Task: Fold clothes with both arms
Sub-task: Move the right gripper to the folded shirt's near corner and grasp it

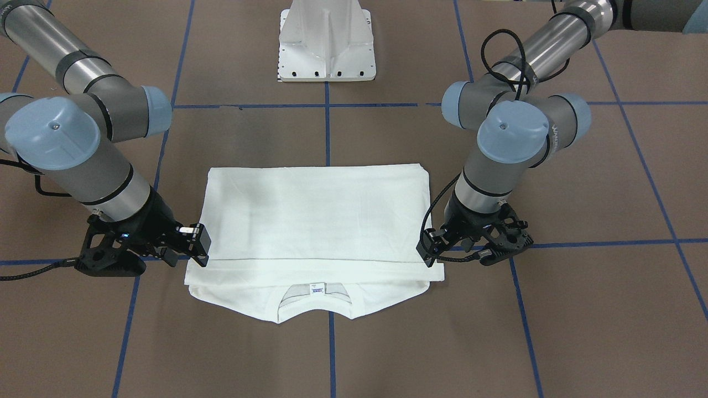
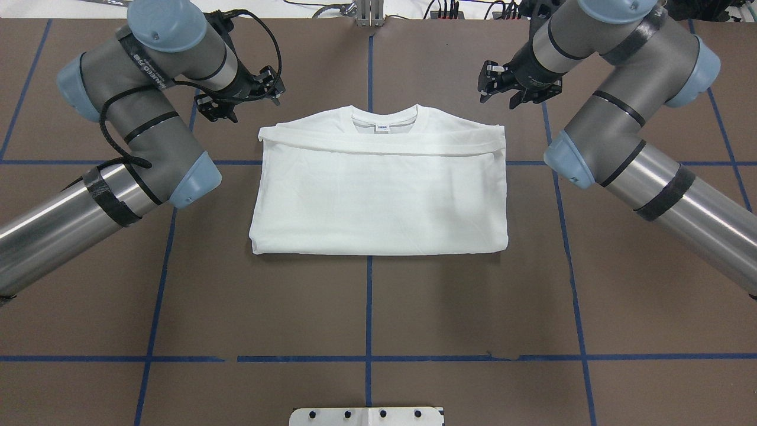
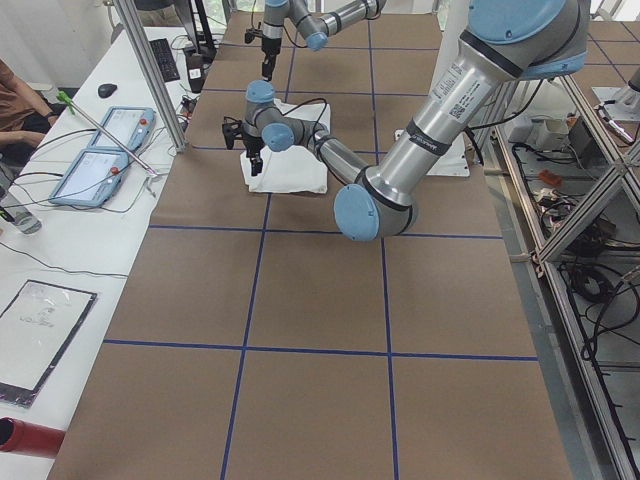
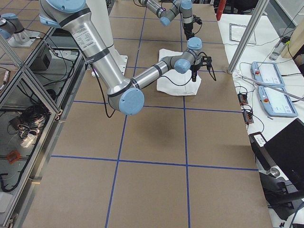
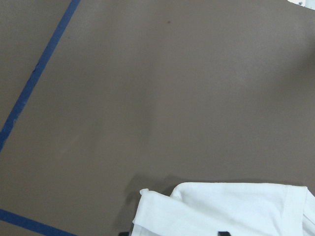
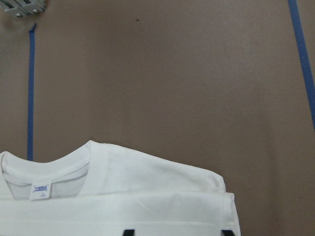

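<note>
The shirt is laid flat, folded into a rectangle, at the middle of the tabletop, across a blue tape line. Its collar and label are turned away from the robot — a folded-over layer ends just short of the collar. The left hand is held at one collar-end corner, the right hand at the other. In the wrist views both hands are seen with fingers parted — nothing is gripped by either.
</note>
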`<action>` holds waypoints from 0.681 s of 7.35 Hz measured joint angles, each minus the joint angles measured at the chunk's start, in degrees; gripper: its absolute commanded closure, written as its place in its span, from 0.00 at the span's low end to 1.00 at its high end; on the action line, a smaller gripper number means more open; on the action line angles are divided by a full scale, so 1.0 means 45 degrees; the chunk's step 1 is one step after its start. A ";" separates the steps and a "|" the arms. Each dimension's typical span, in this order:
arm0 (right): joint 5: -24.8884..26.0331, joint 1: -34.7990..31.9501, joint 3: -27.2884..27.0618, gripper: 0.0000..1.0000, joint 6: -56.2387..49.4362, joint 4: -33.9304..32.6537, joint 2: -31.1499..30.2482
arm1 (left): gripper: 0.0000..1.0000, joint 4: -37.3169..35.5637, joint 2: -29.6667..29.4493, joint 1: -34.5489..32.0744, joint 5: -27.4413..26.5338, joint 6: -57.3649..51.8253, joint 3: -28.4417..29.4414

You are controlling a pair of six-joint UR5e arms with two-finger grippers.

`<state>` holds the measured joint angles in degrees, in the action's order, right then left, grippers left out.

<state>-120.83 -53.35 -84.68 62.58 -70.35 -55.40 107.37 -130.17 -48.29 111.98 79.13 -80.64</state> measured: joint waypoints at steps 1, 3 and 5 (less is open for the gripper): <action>-0.0040 0.0009 -0.0080 0.00 -0.0052 0.0004 -0.0059 | 0.01 -0.0039 0.0071 -0.0021 -0.0001 -0.0004 -0.0160; -0.0039 0.0426 -0.1150 0.00 0.0084 -0.0026 -0.0994 | 0.01 -0.0456 0.0481 -0.0040 0.0028 -0.0006 -0.1262; 0.0006 0.1187 -0.3033 0.00 0.0759 -0.0100 -0.2651 | 0.01 -0.1418 0.0799 -0.0003 0.0048 0.0005 -0.2603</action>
<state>-120.81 -48.01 -98.33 66.00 -70.81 -67.32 100.99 -126.57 -48.30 112.20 79.16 -92.35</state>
